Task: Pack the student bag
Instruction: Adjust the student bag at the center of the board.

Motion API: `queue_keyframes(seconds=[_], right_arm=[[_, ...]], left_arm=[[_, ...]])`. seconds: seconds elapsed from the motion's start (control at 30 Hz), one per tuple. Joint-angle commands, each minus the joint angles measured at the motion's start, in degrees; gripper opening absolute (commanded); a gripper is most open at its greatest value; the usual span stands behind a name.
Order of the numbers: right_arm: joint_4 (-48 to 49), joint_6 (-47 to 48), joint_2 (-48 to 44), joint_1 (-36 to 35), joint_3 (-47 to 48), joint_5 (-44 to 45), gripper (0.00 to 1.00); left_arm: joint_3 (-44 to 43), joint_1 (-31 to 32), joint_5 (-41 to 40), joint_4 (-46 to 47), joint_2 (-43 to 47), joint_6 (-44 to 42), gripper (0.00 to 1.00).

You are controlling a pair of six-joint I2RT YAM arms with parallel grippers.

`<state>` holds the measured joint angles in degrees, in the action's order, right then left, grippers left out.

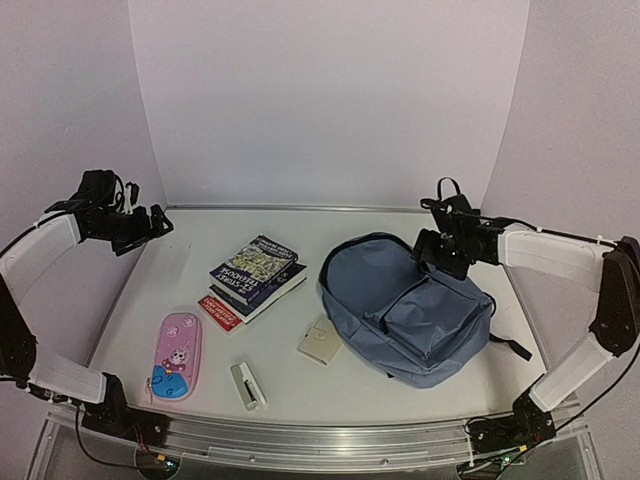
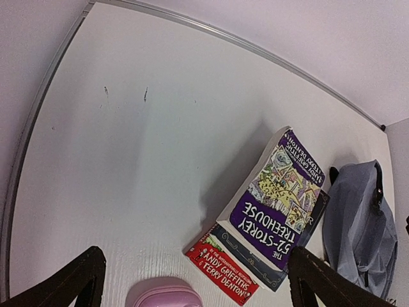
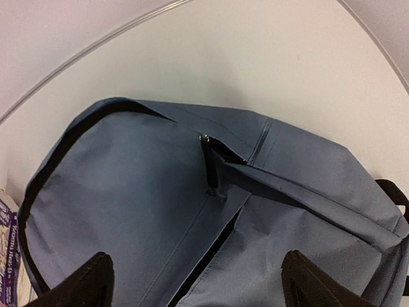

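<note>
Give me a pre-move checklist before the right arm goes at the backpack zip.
1. Right hand open, empty: ok.
2. Left hand open, empty, away from backpack: ok.
3. Zip pull in view under right hand: ok.
4. Backpack lying on table, apart from books: ok.
5. Backpack opening wide enough for books: cannot tell; only a narrow dark gap shows.
6. Books, pencil case packed: not ok; both on table.

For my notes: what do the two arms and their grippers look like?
The left arm and right arm have white shells with black joints. Thin black cables loop at the wrists. The left gripper and right gripper are black, each with two blunt matte fingers.
</note>
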<state>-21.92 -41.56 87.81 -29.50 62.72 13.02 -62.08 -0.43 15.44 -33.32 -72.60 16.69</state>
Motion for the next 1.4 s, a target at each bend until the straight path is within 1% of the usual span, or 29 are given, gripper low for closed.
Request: queue_keyframes(seconds=[0.0,0.2,0.43,0.47,0.5,0.6,0.67,0.7,0.73,0.8,0.9,1.0,1.07,1.2,1.37], right_arm=[[3.3,-4.5,4.5,-0.9,0.5,-4.5,0.79],[3.1,-6.0,11.0,-0.9,0.3,-1.6,0.71],[3.1,-6.4,14.7,-0.9,-0.6,2.9,0.66],[3.1,-6.0,15.3,-0.9,-0.1,2.9,0.62],[3.3,-5.6,16.3,-0.9,0.3,2.6,0.54],[4.3,-4.8,18.7,-0.9,1.9,0.9,0.22],[4.9,-4.2,19.7,-0.9,2.7,0.2,0.06],[5.2,-3.8,19.9,-0.9,3.0,0.4,0.02],[5.4,-3.1,19.9,-0.9,3.5,1.0,0.0],[5.5,-0.2,19.8,-0.9,4.7,3.4,0.0],[6.8,8.2,20.0,-0.9,6.9,8.9,0.0],[8.3,17.3,20.5,-0.8,9.2,11.9,0.0],[10.1,24.6,20.1,-0.9,10.2,10.9,0.0],[14.1,38.8,19.0,-0.9,10.3,6.1,0.0],[15.3,46.9,19.2,-0.9,11.7,7.0,0.0]], left_arm=[[0.2,0.8,-1.2,1.1,0.4,-0.2,1.0],[-0.1,2.1,-1.8,0.7,0.7,-0.5,1.0],[-0.4,2.2,-2.8,0.1,0.8,-0.7,1.0],[-0.5,2.2,-2.8,0.0,0.9,-0.7,1.0],[-0.6,2.2,-2.7,0.0,0.8,-0.7,1.0],[-0.5,2.2,-2.8,-0.1,0.8,-0.8,1.0],[-0.5,2.2,-3.0,-0.1,0.8,-0.8,1.0],[-0.5,2.2,-3.2,-0.1,0.8,-0.8,1.0],[-0.5,2.2,-3.3,-0.2,0.7,-0.9,1.0],[-0.5,2.3,-3.3,-0.1,0.7,-0.9,1.0],[-0.4,2.3,-2.3,0.2,0.7,-1.2,1.0],[-0.1,2.5,-1.5,0.7,0.8,-1.4,1.0],[-0.1,2.9,-1.4,0.6,0.6,-1.7,1.0],[-0.2,3.5,-0.8,0.7,1.0,-2.2,1.0],[0.0,3.9,-0.5,0.8,1.7,-2.5,1.0]])
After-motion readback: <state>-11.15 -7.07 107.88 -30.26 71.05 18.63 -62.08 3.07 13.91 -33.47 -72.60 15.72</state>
